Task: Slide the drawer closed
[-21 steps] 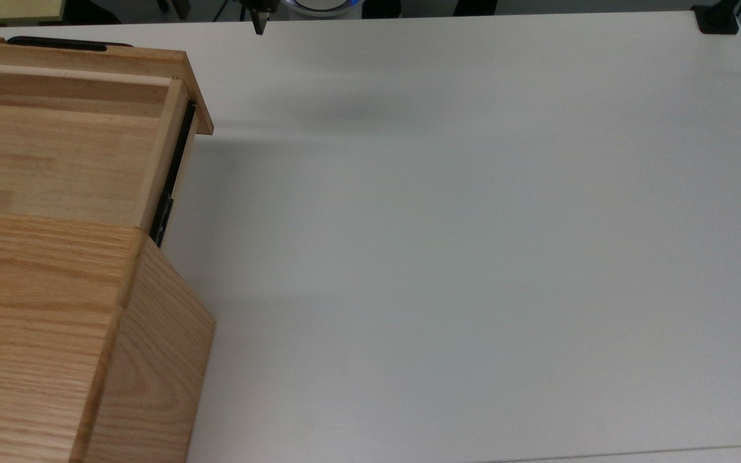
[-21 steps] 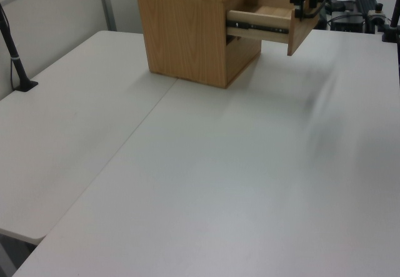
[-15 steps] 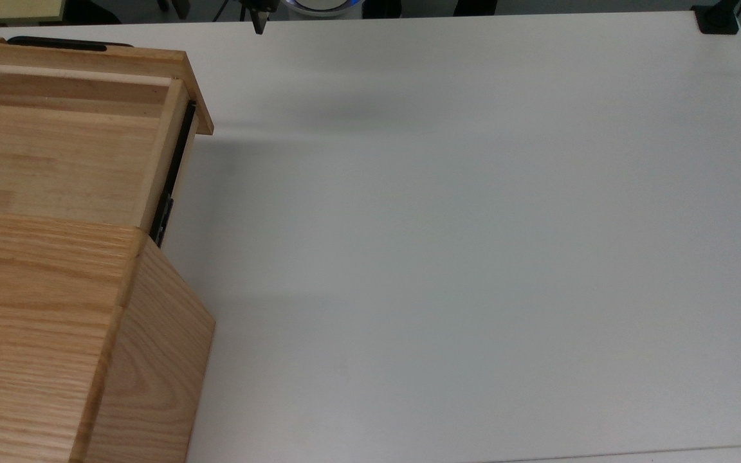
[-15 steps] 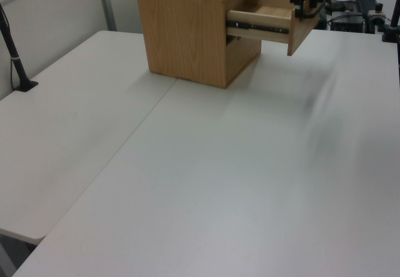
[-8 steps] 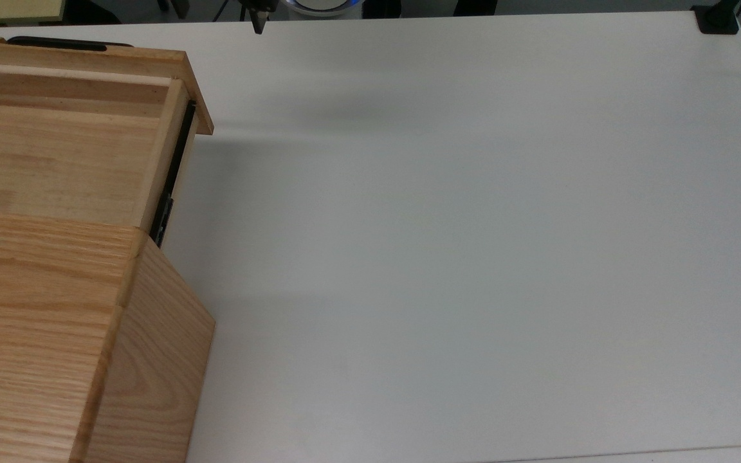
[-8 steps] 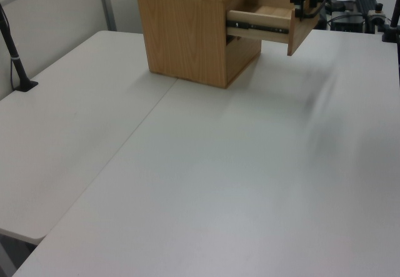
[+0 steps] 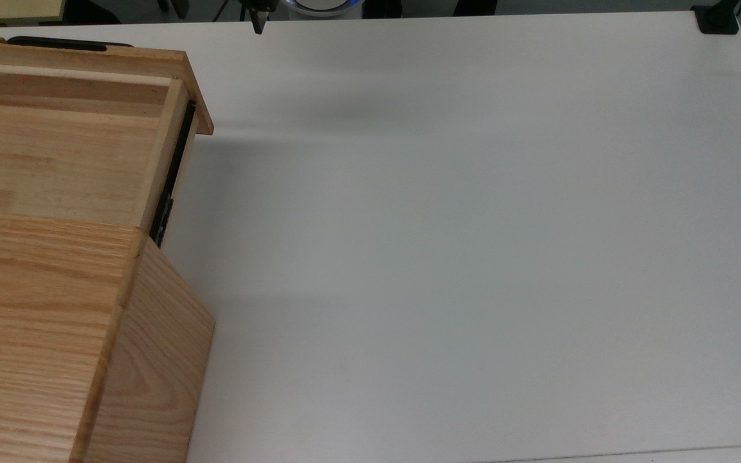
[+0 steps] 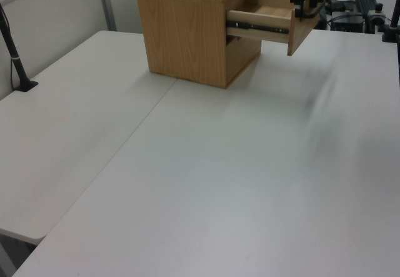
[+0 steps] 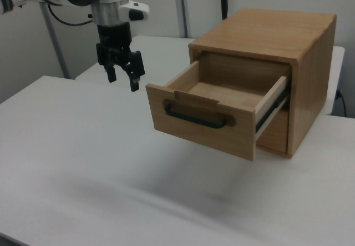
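Nothing had shifted over the last second or so: the oak drawer (image 9: pixel 216 115) still stood pulled well out of its cabinet (image 9: pixel 288 51), untouched, while the empty gripper (image 9: pixel 122 75) hung spread apart just beside its front panel

Oak drawer (image 9: pixel 213 113), pulled well out

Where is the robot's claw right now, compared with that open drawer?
In the right view the gripper hangs in the air above the white table, to the left of the drawer and its black handle, not touching it.
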